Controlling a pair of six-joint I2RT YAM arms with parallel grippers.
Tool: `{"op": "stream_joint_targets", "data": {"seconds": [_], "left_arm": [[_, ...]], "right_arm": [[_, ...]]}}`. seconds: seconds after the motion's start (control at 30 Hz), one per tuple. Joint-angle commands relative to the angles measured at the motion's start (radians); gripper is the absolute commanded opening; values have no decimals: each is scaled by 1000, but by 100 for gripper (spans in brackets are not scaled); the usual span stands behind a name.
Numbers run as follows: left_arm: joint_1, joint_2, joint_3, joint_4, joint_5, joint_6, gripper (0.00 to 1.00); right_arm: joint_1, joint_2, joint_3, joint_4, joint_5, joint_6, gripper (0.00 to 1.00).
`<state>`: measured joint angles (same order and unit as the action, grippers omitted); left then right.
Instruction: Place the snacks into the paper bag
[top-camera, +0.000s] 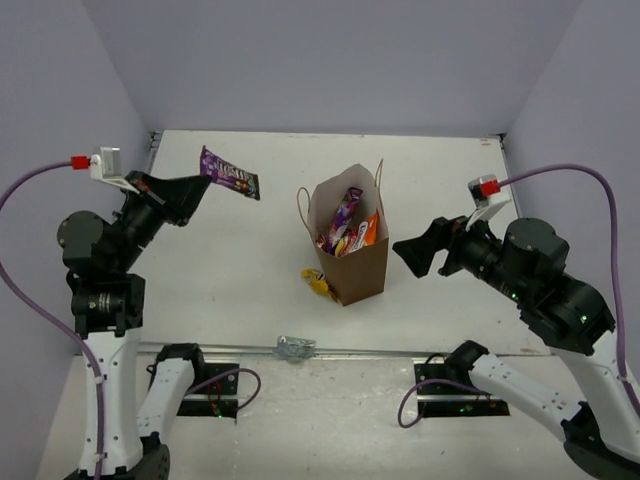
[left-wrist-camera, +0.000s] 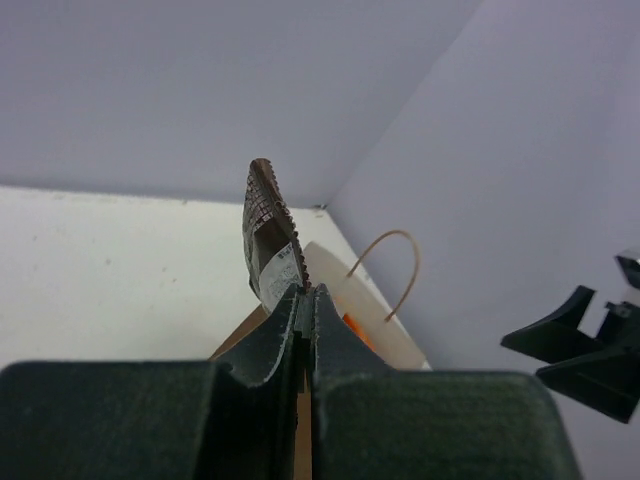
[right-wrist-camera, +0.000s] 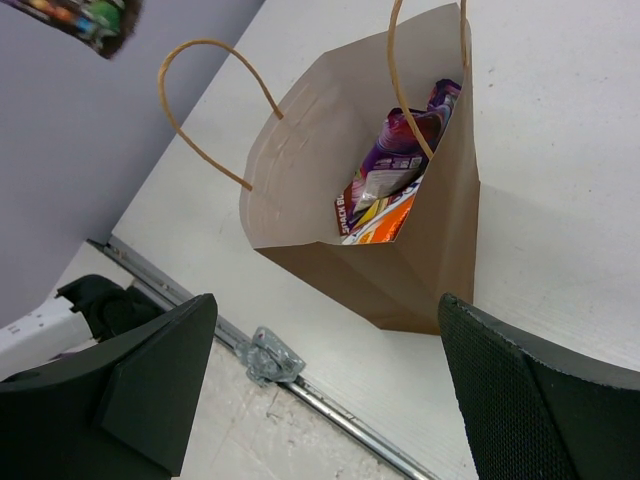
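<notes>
My left gripper (top-camera: 200, 185) is raised over the table's left side, shut on one end of a purple snack packet (top-camera: 231, 172). In the left wrist view the jaws (left-wrist-camera: 305, 293) pinch that packet (left-wrist-camera: 267, 228), which sticks up edge-on. The brown paper bag (top-camera: 362, 275) stands upright mid-table, with several snacks (top-camera: 346, 230) inside: purple and orange packets (right-wrist-camera: 388, 185). A small yellow piece (top-camera: 318, 284) lies on the table against the bag's left foot. My right gripper (top-camera: 411, 257) hovers open just right of the bag (right-wrist-camera: 300, 170), holding nothing (right-wrist-camera: 330, 395).
A crumpled silver wrapper (top-camera: 293, 346) lies on the metal rail at the table's front edge, also seen from the right wrist (right-wrist-camera: 268, 355). Purple walls close in the table on the left, back and right. The bag's string handles (right-wrist-camera: 205, 100) stand up.
</notes>
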<state>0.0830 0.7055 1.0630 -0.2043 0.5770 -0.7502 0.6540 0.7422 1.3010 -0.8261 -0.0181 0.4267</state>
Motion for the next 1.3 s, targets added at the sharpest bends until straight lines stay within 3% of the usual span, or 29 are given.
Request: {"op": "stream_joint_targets", "data": {"seconds": [0.0,0.23,0.33,0.5,0.53,0.67,0.83,1.0,1.03,1.07,1.1,1.13,1.17,1.2,1.27], "left_arm": [[-3,61,196,-47,72,-58,0],[-5,215,400,107,194,-196,0],[-43,267,442,138,181,-210,0],[-283,345,425,140,63,-123,0],[-380,359,423,137,2,-109,0],[-587,457,472,80,-159,-14,0],[-701,517,499,55,-247,28,0],[-744,534,442,54,-276,32,0],[-746,535,419,51,-287,35,3],[-746,542,405,39,-290,44,37],[-746,542,405,34,-290,48,38],[-746,552,399,32,-278,49,74],[-746,558,397,28,-273,51,92],[-746,565,403,11,-269,57,100],[-744,575,445,-13,-266,77,100]], "right_arm": [[-2,17,20,24,1,7,95],[-2,40,67,22,3,14,95],[-2,54,83,24,-9,18,95],[-4,66,99,19,-11,20,95],[-4,66,101,19,-10,20,95],[-2,66,101,15,-5,18,95],[-2,62,98,12,-3,17,95],[-2,54,100,12,3,18,95],[-2,52,101,10,1,20,95],[-2,48,98,12,1,20,96],[-2,43,96,12,1,18,96],[-2,42,95,12,3,18,96],[-2,39,93,12,3,18,96],[-2,39,90,12,1,18,96],[-2,39,87,12,-19,15,96]]}}
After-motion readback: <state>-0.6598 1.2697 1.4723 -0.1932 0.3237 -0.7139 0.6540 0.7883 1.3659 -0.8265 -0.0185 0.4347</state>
